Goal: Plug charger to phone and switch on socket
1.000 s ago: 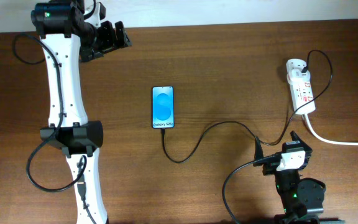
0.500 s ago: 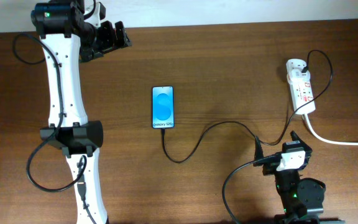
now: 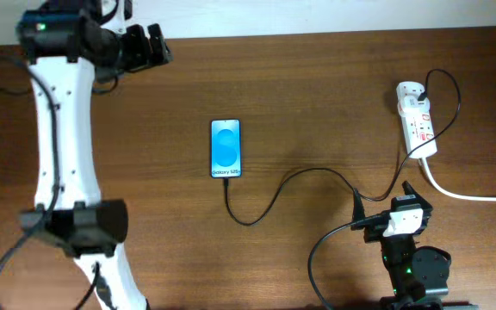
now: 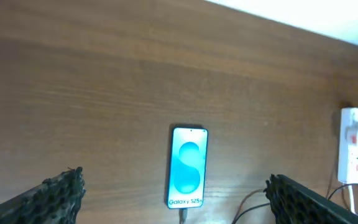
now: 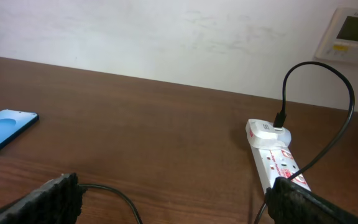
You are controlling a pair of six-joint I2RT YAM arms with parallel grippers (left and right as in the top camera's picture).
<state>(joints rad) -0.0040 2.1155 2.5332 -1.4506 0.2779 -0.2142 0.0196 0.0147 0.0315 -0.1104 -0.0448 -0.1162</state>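
Left gripper (image 3: 155, 47): at 10 o'clock in the overhead view, near the far edge of the table (image 3: 317, 86) and well apart from the task's things. Its jaws are spread wide and hold nothing (its wrist view shows them at the two lower corners, with the phone lying between).

Right gripper (image 3: 383, 196): at 5 o'clock, well above the wood. Its jaws are apart and empty, and the charger's cable passes just by its tips.

Phone (image 3: 226, 148): flat and face up with a lit blue screen, a little toward 9 o'clock from the centre. Its long side runs from 12 to 6.

Charger (image 3: 269, 200): the plug tip meets the phone's 6 o'clock edge. The thin black cable dips toward 5 o'clock, arcs across toward 3 o'clock, then climbs to the socket's 12 o'clock end. There it arches over into a white adapter (image 5: 265, 130).

Socket (image 3: 417, 116): a white strip at 2 o'clock, well apart from the phone, lying roughly 12 to 6. Red markings show along it, but whether it is switched on or off cannot be told.

White cord (image 3: 472, 194): thick, it leaves the socket's 6 o'clock end and runs off toward 3 o'clock.
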